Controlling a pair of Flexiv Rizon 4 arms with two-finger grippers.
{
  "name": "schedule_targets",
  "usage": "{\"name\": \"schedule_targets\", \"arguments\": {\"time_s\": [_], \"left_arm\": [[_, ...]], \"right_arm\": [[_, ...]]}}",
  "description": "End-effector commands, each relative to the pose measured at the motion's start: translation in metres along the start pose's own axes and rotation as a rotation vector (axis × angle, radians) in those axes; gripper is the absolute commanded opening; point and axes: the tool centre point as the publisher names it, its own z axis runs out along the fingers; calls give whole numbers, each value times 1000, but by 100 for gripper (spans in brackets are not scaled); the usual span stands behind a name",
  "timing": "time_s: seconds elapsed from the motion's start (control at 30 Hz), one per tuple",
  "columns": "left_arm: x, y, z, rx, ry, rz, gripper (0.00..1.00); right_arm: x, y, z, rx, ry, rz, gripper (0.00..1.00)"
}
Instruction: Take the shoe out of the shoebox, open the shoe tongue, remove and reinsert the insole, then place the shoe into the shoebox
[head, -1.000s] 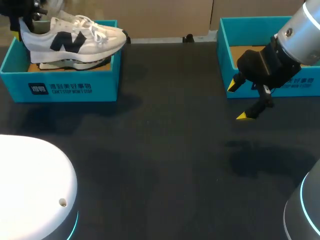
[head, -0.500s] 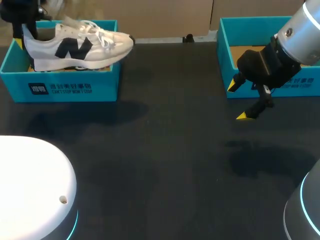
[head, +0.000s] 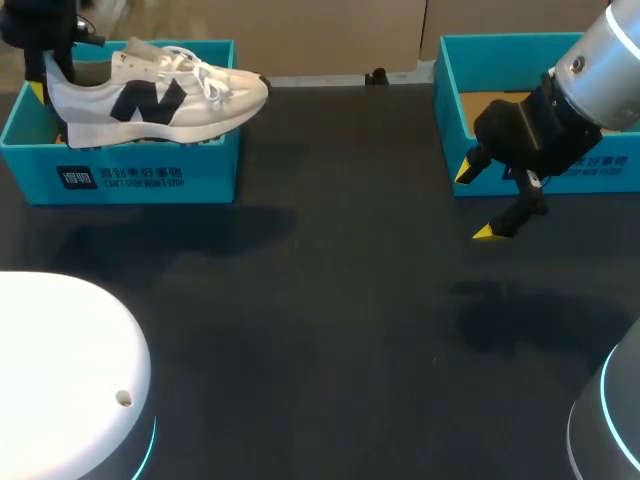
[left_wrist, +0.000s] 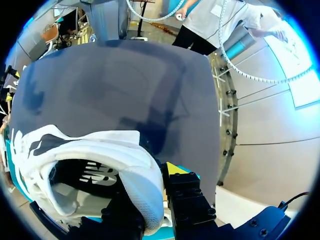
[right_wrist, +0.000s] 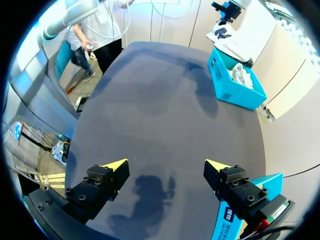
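A white shoe (head: 150, 95) with a dark side logo hangs level over the teal shoebox (head: 130, 178) at the far left, its toe past the box's right wall. My left gripper (head: 47, 72) is shut on the shoe's heel. In the left wrist view the heel collar (left_wrist: 142, 192) sits pinched between the fingers of the left gripper (left_wrist: 150, 210), and the shoe's opening (left_wrist: 75, 185) shows beside it. My right gripper (head: 476, 200) hangs open and empty above the table at the right. The right gripper (right_wrist: 166, 167) shows bare tabletop between its yellow tips.
A second teal box (head: 450, 110) stands at the far right, just behind my right gripper. Another white shoe lies inside the left shoebox (right_wrist: 235, 92). Dark tabletop (head: 330, 300) spreads between the boxes and toward the front.
My left gripper has drawn the shoe to the right and out of the box; its sole now covers the box's front rim. The right arm has not moved.
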Motion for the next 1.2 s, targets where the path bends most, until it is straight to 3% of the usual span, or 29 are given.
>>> {"name": "schedule_targets", "arguments": {"time_s": [0.03, 0.43, 0.83, 1.2], "left_arm": [[1, -1, -2, -2, 0, 1, 0], [1, -1, -2, -2, 0, 1, 0], [-35, -67, -15, -90, 26, -163, 0], [-73, -113, -13, -92, 18, -154, 0]], "right_arm": [[0, 0, 1, 2, 0, 1, 100], [0, 0, 1, 2, 0, 1, 100], [0, 0, 1, 2, 0, 1, 100], [0, 0, 1, 2, 0, 1, 100]]}}
